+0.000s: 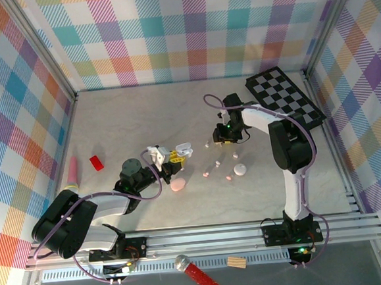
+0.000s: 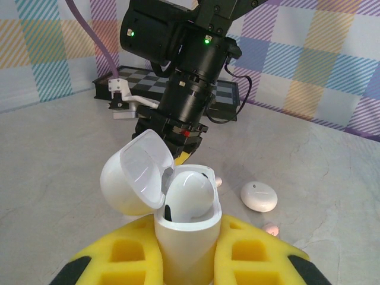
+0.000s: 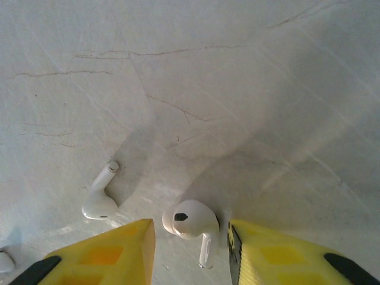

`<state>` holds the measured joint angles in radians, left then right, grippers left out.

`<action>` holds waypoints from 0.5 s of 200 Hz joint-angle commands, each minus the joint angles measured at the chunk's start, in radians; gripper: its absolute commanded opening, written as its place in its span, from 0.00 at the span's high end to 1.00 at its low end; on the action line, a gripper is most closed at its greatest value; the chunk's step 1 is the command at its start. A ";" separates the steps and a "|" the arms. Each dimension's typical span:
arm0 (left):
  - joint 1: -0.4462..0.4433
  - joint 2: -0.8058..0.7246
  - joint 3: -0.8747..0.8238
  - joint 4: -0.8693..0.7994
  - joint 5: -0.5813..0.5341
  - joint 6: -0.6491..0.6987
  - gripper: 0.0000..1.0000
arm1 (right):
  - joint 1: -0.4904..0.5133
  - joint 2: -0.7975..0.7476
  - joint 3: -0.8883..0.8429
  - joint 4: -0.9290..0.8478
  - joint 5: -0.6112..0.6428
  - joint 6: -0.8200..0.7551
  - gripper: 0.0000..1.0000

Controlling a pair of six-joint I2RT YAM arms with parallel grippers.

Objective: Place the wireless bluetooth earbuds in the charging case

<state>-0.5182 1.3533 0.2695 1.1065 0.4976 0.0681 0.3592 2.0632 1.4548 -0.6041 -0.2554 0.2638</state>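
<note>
My left gripper (image 2: 187, 252) is shut on a white charging case (image 2: 185, 233), held upright between yellow fingers (image 2: 127, 252). Its lid (image 2: 132, 173) is flipped open to the left, and one white earbud (image 2: 191, 191) sits inside. My right gripper (image 3: 191, 240) is low over the table, open, its yellow fingers (image 3: 113, 249) on either side of a white earbud (image 3: 193, 218). The right finger is almost against the bud and the left one stands slightly apart. A second white earbud (image 3: 100, 199) lies to the left. More earbuds (image 1: 217, 163) are scattered between the grippers.
A closed white case (image 1: 240, 169) and a pink case (image 1: 178, 185) lie on the table, with pink buds (image 1: 207, 174) nearby. A checkerboard (image 1: 284, 97) sits at the back right. A red block (image 1: 97, 162) and a pink stick (image 1: 72, 170) are at the left.
</note>
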 commanded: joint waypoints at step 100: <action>0.009 0.010 0.007 0.052 0.038 0.004 1.00 | -0.014 0.063 0.045 -0.039 -0.009 0.012 0.72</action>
<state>-0.5182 1.3624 0.2695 1.1065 0.5083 0.0677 0.3523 2.0872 1.4723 -0.6235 -0.2707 0.2630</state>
